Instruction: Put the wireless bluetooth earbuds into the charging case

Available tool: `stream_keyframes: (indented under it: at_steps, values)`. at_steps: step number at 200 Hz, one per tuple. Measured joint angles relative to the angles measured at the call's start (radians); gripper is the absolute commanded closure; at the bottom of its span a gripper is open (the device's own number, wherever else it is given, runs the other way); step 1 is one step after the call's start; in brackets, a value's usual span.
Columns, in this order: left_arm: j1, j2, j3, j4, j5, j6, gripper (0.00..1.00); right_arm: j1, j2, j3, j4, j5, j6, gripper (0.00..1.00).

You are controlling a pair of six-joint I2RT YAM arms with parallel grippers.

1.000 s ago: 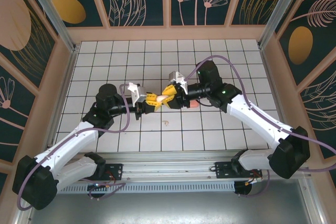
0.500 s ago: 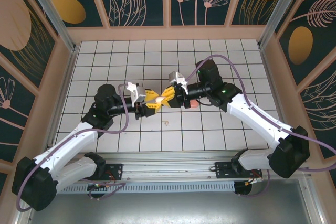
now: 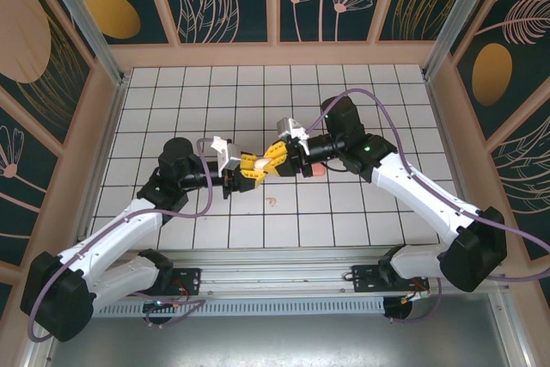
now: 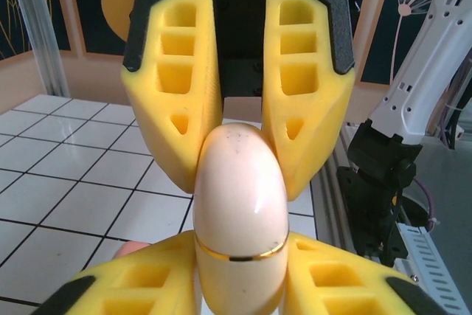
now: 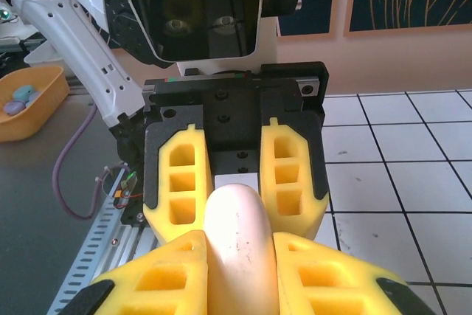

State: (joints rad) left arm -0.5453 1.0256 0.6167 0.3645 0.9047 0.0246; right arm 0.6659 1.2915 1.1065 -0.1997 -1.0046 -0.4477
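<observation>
Grippers meet nose to nose above the table (image 3: 172, 109), both clamped on 1 cream case (image 4: 240, 197). The left gripper (image 3: 249, 168) holds its gold-banded end, the right gripper (image 3: 273, 156) its rounded tip. 1 pale bud (image 3: 273, 202) lies on a tile nearer the bases, apart from both.

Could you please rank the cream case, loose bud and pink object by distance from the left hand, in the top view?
1. The cream case, held in the left hand.
2. The bud, on the table, near side.
3. The pink object, under the right arm.
</observation>
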Motion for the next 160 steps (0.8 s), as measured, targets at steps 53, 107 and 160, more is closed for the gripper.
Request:
stream_keyframes:
  at_steps: [53, 107, 160]
  values:
    - [0.0, 0.0, 0.003, -0.006, -0.016, 0.013, 0.81, -0.019, -0.001, -0.008, 0.039, 0.003, 0.038, 0.54]
    - [0.0, 0.0, 0.003, -0.01, -0.033, 0.013, 0.82, -0.042, -0.006, -0.023, 0.085, 0.016, 0.099, 0.54]
    - [0.0, 0.0, 0.003, -0.037, -0.053, 0.017, 0.82, -0.058, -0.005, -0.023, 0.126, 0.083, 0.171, 0.51]
